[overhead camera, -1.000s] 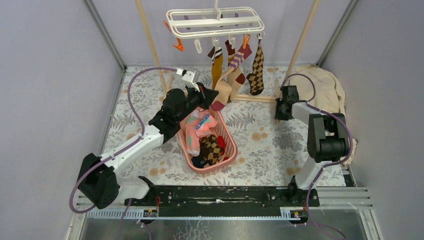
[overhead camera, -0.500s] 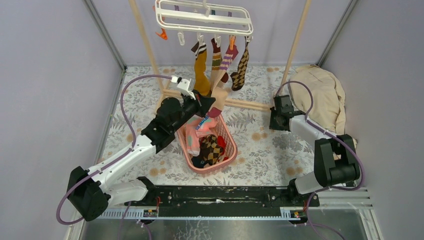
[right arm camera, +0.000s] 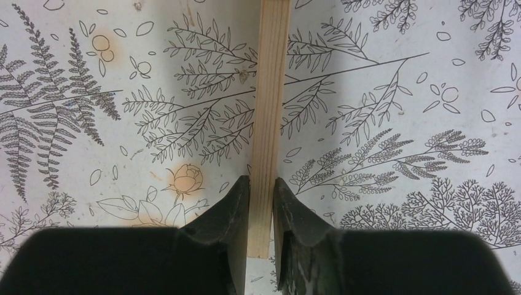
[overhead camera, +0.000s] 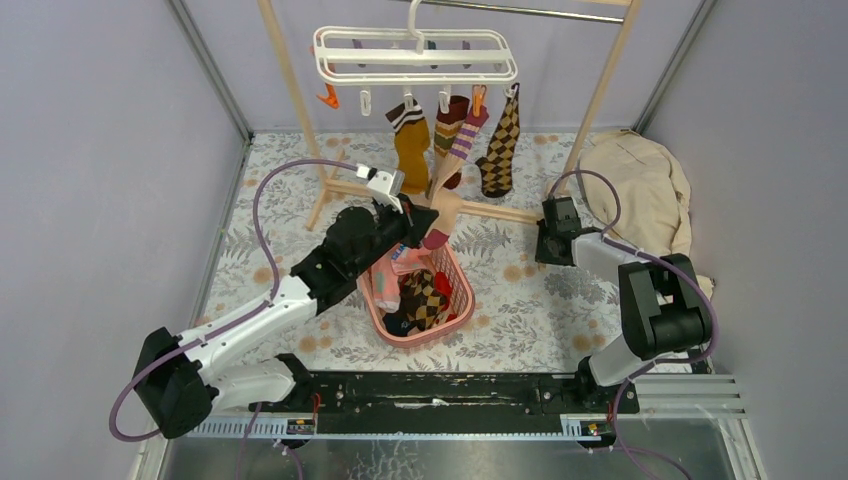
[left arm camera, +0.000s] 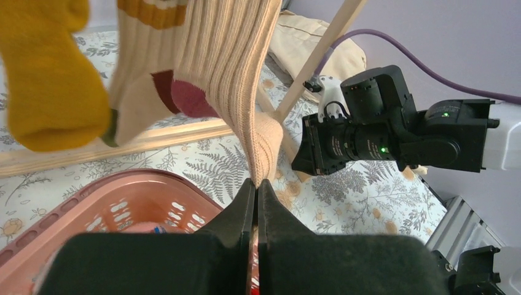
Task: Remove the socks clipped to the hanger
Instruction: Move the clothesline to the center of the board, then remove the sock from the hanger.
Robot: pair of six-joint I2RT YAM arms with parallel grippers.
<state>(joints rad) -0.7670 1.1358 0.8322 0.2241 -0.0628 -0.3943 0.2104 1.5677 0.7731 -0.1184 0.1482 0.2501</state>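
Your left hand point(left arm camera: 257, 184) pinches the beige sock point(left arm camera: 236, 80), taut off the hanger point(overhead camera: 420, 72). Only the wrist view shows the right hand point(right arm camera: 261, 203) clamping a wooden bar point(right arm camera: 270, 92), probably the rack point(overhead camera: 287, 70) foot.

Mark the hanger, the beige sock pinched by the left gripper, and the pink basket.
hanger point(overhead camera: 400, 74): top external view, on the front rail of the white frame.
beige sock point(left arm camera: 239, 74): left wrist view, on its ribbed leg.
pink basket point(left arm camera: 92, 203): left wrist view, on its slotted wall.
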